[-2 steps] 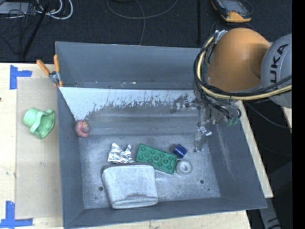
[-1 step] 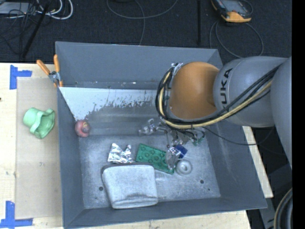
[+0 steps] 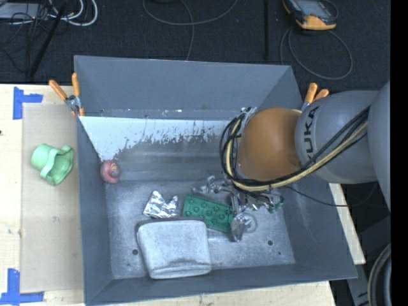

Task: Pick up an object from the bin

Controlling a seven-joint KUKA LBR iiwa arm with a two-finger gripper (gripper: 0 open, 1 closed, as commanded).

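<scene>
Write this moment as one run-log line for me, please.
end effector: low in bin, at right end of green toy brick | nearby: crumpled foil, grey cloth | pink ball: left wall | grasp: not confirmed

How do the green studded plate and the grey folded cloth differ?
The green studded plate is thin and rigid-looking; the grey folded cloth is thick and soft. The plate is smaller and lies angled, its right end by the gripper; the cloth lies nearer the view's bottom, clear of it. Both rest on the bin floor.
</scene>
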